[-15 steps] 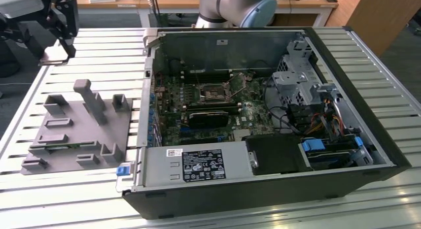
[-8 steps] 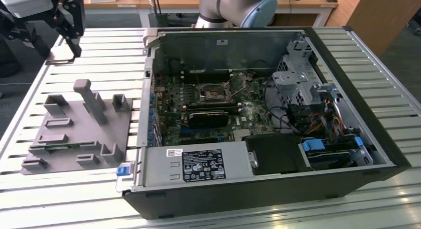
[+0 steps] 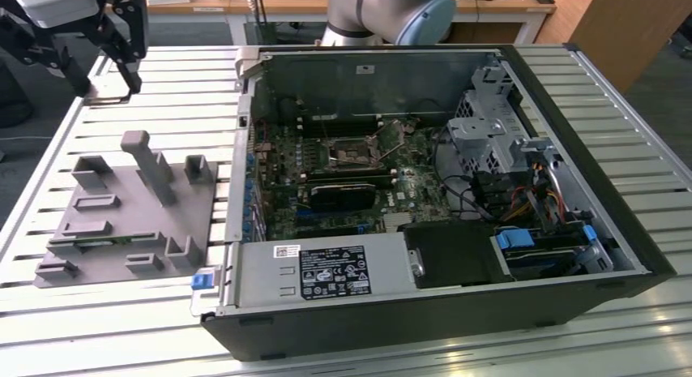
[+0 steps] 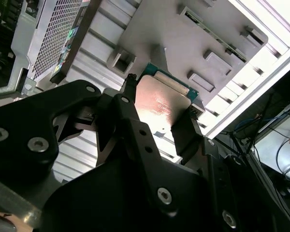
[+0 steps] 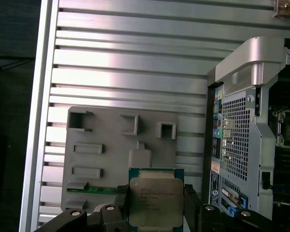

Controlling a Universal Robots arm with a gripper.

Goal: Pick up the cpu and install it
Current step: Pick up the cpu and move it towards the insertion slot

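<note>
In the first wrist view the tool (image 5: 156, 203) is seen clamped on the cpu (image 5: 153, 193), one dark finger (image 5: 120, 198) pressed to each of two opposite edges, the silvery top facing the camera and the green border showing around it. The chip is held flat and appears to be raised clear of the grey tray (image 5: 106, 145), which lies beneath it on the slatted bench (image 5: 135, 72); a large gap separates them. The pick-up is therefore judged to be done. In the exterior view the tool is found at about ten o'clock in the picture, above the far end of the bench, with the tray at nine o'clock from the open computer case (image 3: 433, 312). Deeper inside the case, towards twelve o'clock, the motherboard socket (image 3: 352, 154) is seen with a dark centre and is taken to be unoccupied. The carry across to the case and the seating of the chip in that socket are judged to be left undone, so that roughly the first half of the task is complete.
</note>
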